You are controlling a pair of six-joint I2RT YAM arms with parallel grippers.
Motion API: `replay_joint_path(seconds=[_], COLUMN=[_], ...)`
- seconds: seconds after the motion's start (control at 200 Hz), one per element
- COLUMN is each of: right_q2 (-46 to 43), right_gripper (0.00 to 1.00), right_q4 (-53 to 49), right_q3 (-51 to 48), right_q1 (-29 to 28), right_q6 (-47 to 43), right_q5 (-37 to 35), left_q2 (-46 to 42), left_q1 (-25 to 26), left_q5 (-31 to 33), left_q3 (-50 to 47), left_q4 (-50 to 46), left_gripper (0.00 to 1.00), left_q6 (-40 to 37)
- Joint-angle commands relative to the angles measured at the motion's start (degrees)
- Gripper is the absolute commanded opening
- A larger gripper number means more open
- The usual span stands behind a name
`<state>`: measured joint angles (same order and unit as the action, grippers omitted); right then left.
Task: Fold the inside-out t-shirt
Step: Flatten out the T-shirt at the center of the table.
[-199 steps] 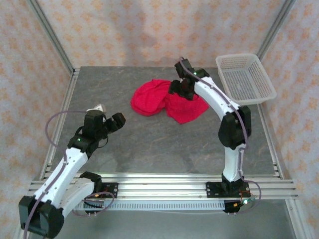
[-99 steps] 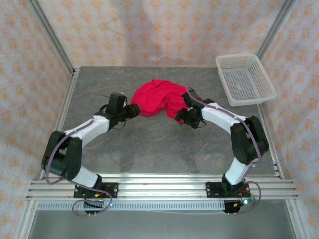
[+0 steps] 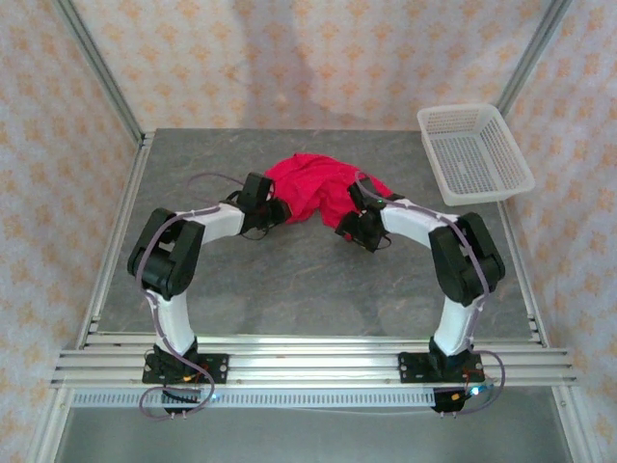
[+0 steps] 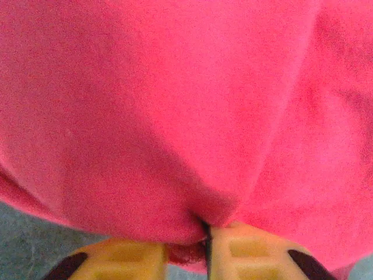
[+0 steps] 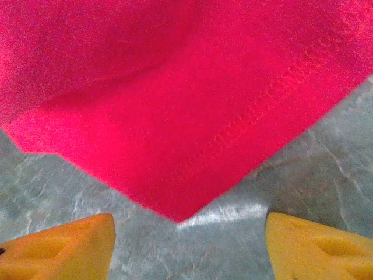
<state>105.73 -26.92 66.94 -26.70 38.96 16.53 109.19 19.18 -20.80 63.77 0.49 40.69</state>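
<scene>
We find the t-shirt (image 3: 313, 185) bunched in the upper middle of the top view, not spread yet. Our left gripper (image 4: 207, 236) pinches a fold of it; our right gripper (image 5: 189, 233) gapes wide, a hemmed corner just ahead — next, we judge, clamp that corner and stretch the cloth flat.

The inside-out t-shirt (image 3: 318, 188) is soft, matt crimson knit cloth, its stitched hem standing out as a fine ridge. The table (image 3: 289, 280) has a grey, stone-veined finish with a dull sheen. The fingertips (image 5: 58, 248) of the right gripper (image 5: 189, 245) are matt yellow plastic. The basket (image 3: 474, 154) is white plastic mesh; the front rails (image 3: 308, 362) are ribbed, brushed metal.
</scene>
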Motion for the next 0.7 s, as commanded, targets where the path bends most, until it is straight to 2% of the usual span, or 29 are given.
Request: replay_joint_path(seconds=[0.0, 0.045, 0.105, 0.175, 0.205, 0.295, 0.505, 0.621, 0.671, 0.696], right_q2=[3.3, 4.5, 5.6, 6.3, 6.4, 5.8, -0.6, -3.1, -3.4, -3.6], right_gripper=[0.68, 0.65, 0.59, 0.39, 0.27, 0.0, 0.0, 0.0, 0.11, 0.22], right_q4=[2.5, 2.9, 3.3, 3.3, 3.3, 2.4, -1.6, -1.1, -0.8, -0.7], right_q3=[3.1, 4.0, 5.3, 6.8, 7.4, 9.2, 11.8, 10.4, 9.6, 9.3], right_q1=[0.3, 0.7, 1.1, 1.8, 2.1, 3.1, 4.1, 3.5, 2.5, 1.7], right_q6=[1.1, 1.1, 0.8, 0.3, 0.1, -0.8, -2.9, -2.9, -3.0, -3.1], right_q5=[-2.7, -2.9, -3.6, -3.4, -3.4, -3.4, -3.8, -0.4, 0.9, 1.2], left_q2=[1.4, 0.8, -0.8, -3.1, -3.9, -6.6, -14.4, -18.1, -19.2, -19.6], left_q1=[0.1, 0.1, 0.0, 0.0, 0.0, -0.4, -3.3, -4.4, -4.5, -4.4], left_q5=[0.7, 1.6, 3.2, 4.9, 5.8, 8.1, 9.2, 7.1, 6.3, 5.9], left_q3=[3.2, 3.7, 4.4, 6.2, 7.3, 11.1, 18.6, 19.3, 19.0, 18.8], left_q4=[-2.4, -3.7, -6.1, -10.1, -12.2, -19.2, -30.9, -32.7, -32.8, -32.8], left_gripper=[0.09, 0.0, 0.0, 0.0, 0.0, 0.0, 0.0, 0.0, 0.0, 0.0], left_q6=[-0.5, -0.7, -1.2, -2.6, -3.4, -5.8, -9.7, -9.7, -9.7, -9.8])
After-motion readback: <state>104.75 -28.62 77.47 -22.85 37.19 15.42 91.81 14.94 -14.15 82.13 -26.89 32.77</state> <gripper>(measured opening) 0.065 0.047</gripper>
